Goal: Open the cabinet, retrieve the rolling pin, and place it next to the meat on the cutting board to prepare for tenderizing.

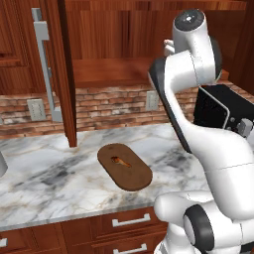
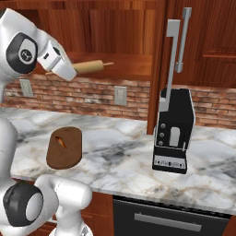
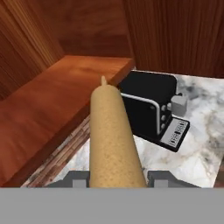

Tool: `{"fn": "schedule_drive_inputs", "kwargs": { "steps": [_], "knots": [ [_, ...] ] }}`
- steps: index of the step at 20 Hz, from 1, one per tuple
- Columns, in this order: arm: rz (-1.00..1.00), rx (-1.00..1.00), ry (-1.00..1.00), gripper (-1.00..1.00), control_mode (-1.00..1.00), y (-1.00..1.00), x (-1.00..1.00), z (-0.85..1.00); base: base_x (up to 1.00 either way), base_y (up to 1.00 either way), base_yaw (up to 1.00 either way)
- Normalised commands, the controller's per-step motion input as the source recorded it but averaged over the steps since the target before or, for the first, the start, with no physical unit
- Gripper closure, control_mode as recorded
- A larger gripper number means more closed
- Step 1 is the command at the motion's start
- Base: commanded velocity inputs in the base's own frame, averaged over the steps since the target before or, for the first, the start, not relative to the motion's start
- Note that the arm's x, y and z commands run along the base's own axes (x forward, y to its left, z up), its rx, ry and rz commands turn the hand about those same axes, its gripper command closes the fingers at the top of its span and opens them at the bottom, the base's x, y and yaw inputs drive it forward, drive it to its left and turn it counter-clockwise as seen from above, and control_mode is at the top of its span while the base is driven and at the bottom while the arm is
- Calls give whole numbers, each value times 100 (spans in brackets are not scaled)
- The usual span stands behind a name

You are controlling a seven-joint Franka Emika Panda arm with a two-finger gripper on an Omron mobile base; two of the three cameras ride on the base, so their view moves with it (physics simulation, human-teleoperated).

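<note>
rolling pin [image 3: 114, 140] held lengthwise between the gripper's fingers, running up and away in the hand view, narrow handle tip at its far end. in the right base view the rolling pin [image 2: 91, 66] sticks out sideways from the hand in front of the open cabinet, about level with the wooden shelf [image 2: 124, 69], above the counter and not resting on anything. gripper [image 3: 117, 177] clenched on the rolling pin, grey finger bases either side of it. cabinet [image 1: 99, 34] open, left door [image 1: 62, 69] swung out edge-on with its grey bar handle [image 1: 45, 69], right door edge and bar handle [image 2: 173, 55] seen in the right base view. cutting board [image 1: 124, 166] flat on the marble counter [image 1: 44, 178], about mid-depth, lying diagonally, nearer the front edge than the brick backsplash [image 1: 109, 106]. meat [image 1: 120, 160] on the board toward its far-left end, small orange lump. same board [image 2: 65, 147] and meat [image 2: 61, 143] at the counter's left part in the right base view. black coffee machine on the counter well right of the board, below the right door. outlets on the backsplash [image 2: 120, 95]. drawers [image 1: 130, 220] below the counter front.
</note>
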Motion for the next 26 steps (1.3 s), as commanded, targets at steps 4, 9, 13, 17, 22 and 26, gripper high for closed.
{"fn": "schedule_drive_inputs", "kwargs": {
  "steps": [4,9,13,17,22,26],
  "knots": [
    [16,4,0,100,-100,51,-64,-44,0,0,0],
    [22,3,1,100,-100,49,-54,-51,0,0,0],
    [25,0,5,100,-100,35,-26,-34,0,0,0],
    [28,0,9,100,-100,30,-3,-25,0,0,0],
    [27,0,12,100,-100,22,0,-19,0,0,0],
    [26,0,8,100,-100,16,0,-24,0,0,0]
  ]
}}
